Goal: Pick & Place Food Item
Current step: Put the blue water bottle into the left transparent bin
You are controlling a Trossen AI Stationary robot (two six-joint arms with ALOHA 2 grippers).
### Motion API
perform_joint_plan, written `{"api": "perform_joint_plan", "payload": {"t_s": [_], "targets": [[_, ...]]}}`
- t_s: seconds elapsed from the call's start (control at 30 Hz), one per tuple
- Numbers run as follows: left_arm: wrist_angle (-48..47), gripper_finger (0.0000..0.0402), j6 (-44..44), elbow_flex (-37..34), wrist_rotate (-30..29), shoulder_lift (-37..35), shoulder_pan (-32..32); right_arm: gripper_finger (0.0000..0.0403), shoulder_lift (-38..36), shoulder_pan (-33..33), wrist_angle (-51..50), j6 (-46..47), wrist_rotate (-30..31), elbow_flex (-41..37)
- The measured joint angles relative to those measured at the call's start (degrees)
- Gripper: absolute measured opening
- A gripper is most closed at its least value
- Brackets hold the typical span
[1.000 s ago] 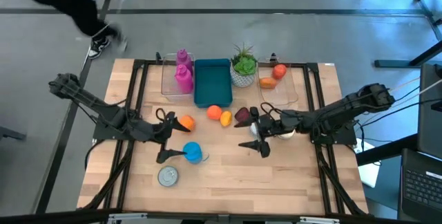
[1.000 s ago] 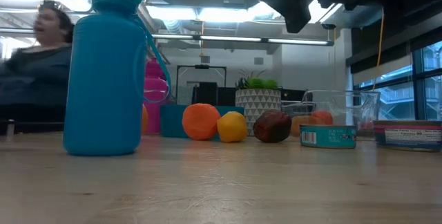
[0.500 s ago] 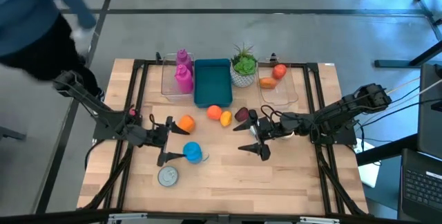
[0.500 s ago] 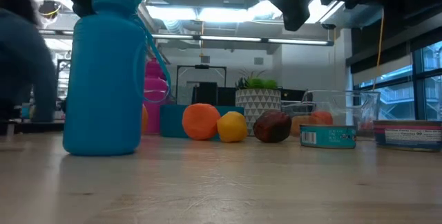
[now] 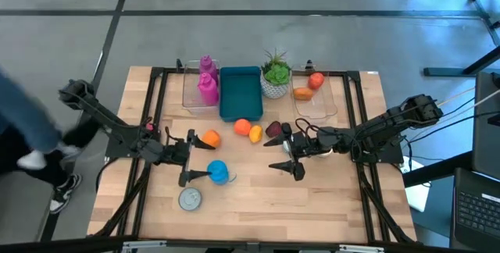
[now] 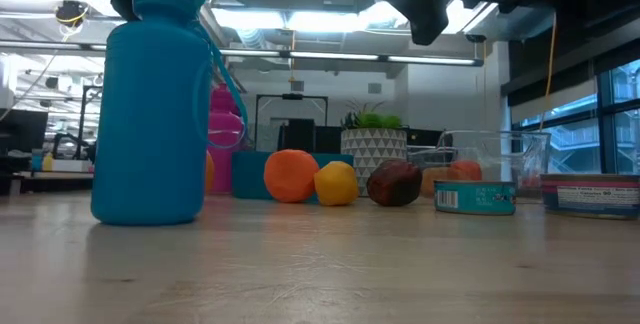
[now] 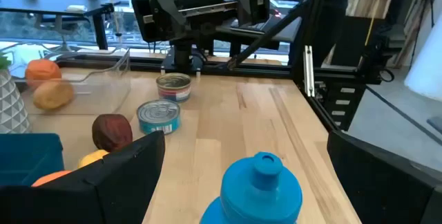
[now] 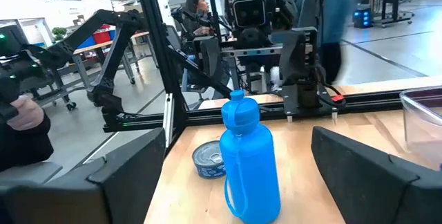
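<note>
**Both end effectors spread and empty above the bench, food items untouched**

The left end effector [image 5: 188, 156] hovers over the wooden bench [image 5: 258, 206] with its fingers spread wide, holding nothing. A blue water bottle [image 5: 218, 172] stands just beside it, and an orange fruit [image 5: 211, 138] lies close by on the side toward the bins. The right end effector [image 5: 290, 151] is likewise spread and empty, poised near the middle of the bench, just beside a dark red fruit [image 5: 275, 130].

Between the two arms, a second orange [image 5: 242, 126] and a yellow lemon [image 5: 255, 133] sit side by side in front of a teal bin [image 5: 239, 91]. A clear container [image 5: 191, 93] next to the bin holds a pink bottle [image 5: 207, 81]. On the bin's other side stands a small potted plant [image 5: 275, 73], then a second clear container [image 5: 319, 105] with a red fruit [image 5: 316, 80] and an orange-brown food item [image 5: 302, 93] inside.

A tin can [image 5: 190, 199] rests near the front edge, beside the blue bottle. In the left wrist view, two more cans [image 7: 158, 117] stand near the dark red fruit. A person's leg and shoe [image 5: 58, 194] show on the floor beside the bench.
</note>
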Motion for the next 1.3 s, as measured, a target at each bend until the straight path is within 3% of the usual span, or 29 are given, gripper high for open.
{"api": "perform_joint_plan", "payload": {"t_s": [0.33, 1.0, 1.3], "targets": [[2.71, 0.0393, -0.34, 0.00, -0.09, 4.72, 0.04, 0.0357, -0.02, 0.00, 0.00, -0.17, 0.03, 0.00], [3.36, 0.0393, -0.86, 0.00, 0.08, 6.00, 0.67, 0.0357, -0.02, 0.00, -0.02, -0.20, 0.03, 0.02], [3.44, 0.0393, -1.94, 0.00, 3.41, 7.51, 3.43, 0.0357, -0.02, 0.00, -0.02, -0.22, 0.03, 0.02]]}}
